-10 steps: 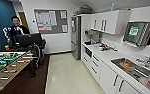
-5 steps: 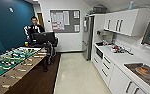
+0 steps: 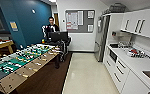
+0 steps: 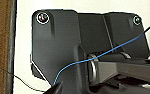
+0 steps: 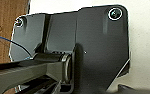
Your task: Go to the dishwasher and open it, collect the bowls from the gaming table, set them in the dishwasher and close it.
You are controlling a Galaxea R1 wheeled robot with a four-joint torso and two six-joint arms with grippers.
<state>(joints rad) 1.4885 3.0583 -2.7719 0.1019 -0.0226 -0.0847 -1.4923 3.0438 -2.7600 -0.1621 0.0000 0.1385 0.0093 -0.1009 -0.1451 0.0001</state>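
Kitchenette ahead: foosball table [image 3: 21,62] left, white counter [image 3: 138,62] right, steel fridge [image 3: 101,37] at back, person [image 3: 51,26] behind rig. Gripper state? can't tell, either arm.

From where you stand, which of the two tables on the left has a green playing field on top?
The nearer one, the foosball table, with rods across its green field. The wooden table behind it by the blue wall has a plain yellow-wood top.

Green-field foosball table [image 3: 18,62], blue wall [image 3: 28,22], white cabinets [image 3: 138,23].
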